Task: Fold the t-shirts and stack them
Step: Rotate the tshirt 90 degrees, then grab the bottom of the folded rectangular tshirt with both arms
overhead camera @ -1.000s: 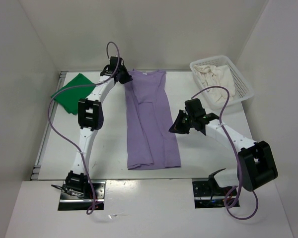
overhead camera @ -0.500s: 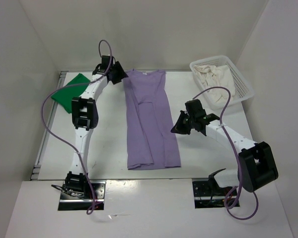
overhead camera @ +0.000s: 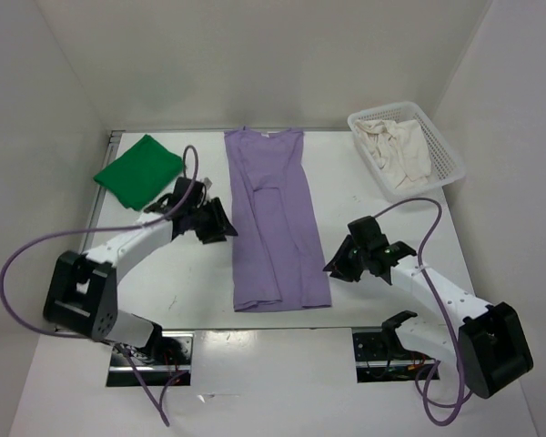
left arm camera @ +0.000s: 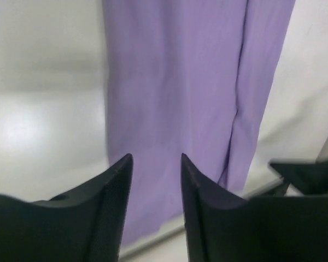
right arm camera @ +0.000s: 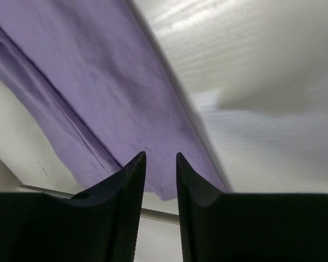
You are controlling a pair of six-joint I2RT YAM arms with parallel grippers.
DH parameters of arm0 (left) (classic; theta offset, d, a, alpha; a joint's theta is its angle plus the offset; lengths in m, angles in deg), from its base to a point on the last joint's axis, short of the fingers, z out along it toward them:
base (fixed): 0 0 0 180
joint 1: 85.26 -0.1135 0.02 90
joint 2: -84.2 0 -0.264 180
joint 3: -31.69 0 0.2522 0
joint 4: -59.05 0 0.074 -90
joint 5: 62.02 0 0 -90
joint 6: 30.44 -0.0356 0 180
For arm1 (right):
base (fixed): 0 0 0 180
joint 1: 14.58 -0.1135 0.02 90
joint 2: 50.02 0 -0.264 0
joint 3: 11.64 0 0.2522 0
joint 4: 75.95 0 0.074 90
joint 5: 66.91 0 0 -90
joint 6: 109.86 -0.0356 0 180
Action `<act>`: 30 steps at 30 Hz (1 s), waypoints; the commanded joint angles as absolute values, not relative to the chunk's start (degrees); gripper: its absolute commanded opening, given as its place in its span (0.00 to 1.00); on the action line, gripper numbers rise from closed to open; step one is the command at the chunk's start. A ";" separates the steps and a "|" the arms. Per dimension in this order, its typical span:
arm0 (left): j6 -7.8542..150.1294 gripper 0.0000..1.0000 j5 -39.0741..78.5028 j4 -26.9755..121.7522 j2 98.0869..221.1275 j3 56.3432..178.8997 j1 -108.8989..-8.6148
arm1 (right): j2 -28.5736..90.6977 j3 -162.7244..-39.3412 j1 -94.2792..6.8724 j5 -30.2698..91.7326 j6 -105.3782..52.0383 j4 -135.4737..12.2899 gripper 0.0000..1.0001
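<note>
Handling the purple shirt (overhead camera: 273,218): lies flat along mid-table, collar far, hem near, sides seemingly turned in to a narrow strip, though the layers are hard to read from above. Looks thin, light and limp. Should sag between two holds, slide easily on the smooth table (overhead camera: 346,182), and crease wherever pinched. Best taken at the two hem corners, or at both long edges level with each other, pinching all layers so the turned-in side does not drop open.

Flanked by the left gripper (left arm camera: 156,158) just beside its left edge and the right gripper (right arm camera: 159,154) by its right edge near the hem. Jaws on each partly apart, gripping nothing.

Further out: green shirt (overhead camera: 138,170) folded at far left, cream shirt (overhead camera: 396,146) heaped in the basket (overhead camera: 448,150) at far right.
</note>
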State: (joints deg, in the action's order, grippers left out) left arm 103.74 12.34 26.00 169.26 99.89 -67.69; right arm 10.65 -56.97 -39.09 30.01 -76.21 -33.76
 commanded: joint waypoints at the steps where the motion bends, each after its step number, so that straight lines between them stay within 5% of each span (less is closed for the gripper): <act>1: 107.80 0.54 9.52 21.83 162.27 90.83 -64.17 | 9.57 -54.85 -40.50 28.72 -79.80 -32.04 0.36; 6: 111.06 0.74 7.76 17.61 152.77 80.80 -61.09 | 7.47 -53.00 -46.47 24.06 -87.08 -28.70 0.42; 10: 112.11 0.77 7.76 18.47 150.65 75.70 -60.56 | 7.46 -50.72 -48.58 24.58 -89.54 -28.17 0.43; 17: 114.31 0.77 5.39 24.27 152.57 73.22 -56.69 | 3.43 -49.05 -50.61 24.40 -95.43 -26.24 0.43; 20: 113.70 0.67 4.87 24.98 154.95 73.75 -55.11 | 0.35 -47.28 -50.61 25.63 -97.46 -26.24 0.43; 27: 113.70 0.65 4.86 27.27 156.18 73.75 -53.36 | -0.88 -47.90 -53.78 24.32 -102.12 -22.64 0.39; 30: 113.70 0.62 4.86 28.75 156.18 72.44 -52.82 | -0.89 -48.60 -53.78 24.32 -102.82 -21.06 0.44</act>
